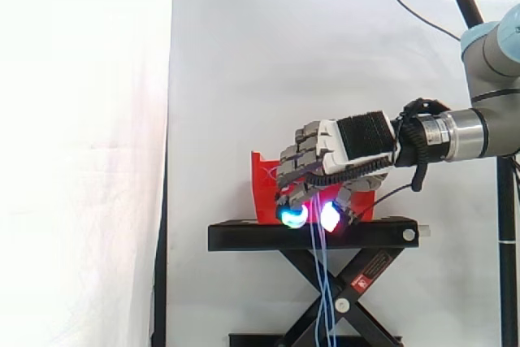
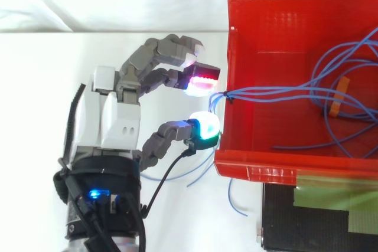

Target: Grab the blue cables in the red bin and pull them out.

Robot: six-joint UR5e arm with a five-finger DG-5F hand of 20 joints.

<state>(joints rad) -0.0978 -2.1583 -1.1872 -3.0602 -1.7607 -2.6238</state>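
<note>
The red bin (image 2: pixel 254 169) stands on a black stand (image 1: pixel 244 237). Thin blue cables (image 2: pixel 277 92) lie looped inside it and run in a bundle over its wall. From there they hang down in front of the stand (image 1: pixel 318 282). My hand (image 2: pixel 112 116) is just outside that wall, fingers curled, with the cable bundle passing between the glowing fingertips (image 2: pixel 201 81) and the thumb. In the side view the hand (image 1: pixel 349 144) hovers in front of the bin (image 1: pixel 264 193), the cables dropping from between its pads.
A small orange piece (image 2: pixel 338 95) lies in the bin among the cable loops. Loose blue cable ends (image 2: pixel 236 205) dangle beside the bin's near corner. The stand sits on a scissor lift (image 1: pixel 341 298) before the white curtain.
</note>
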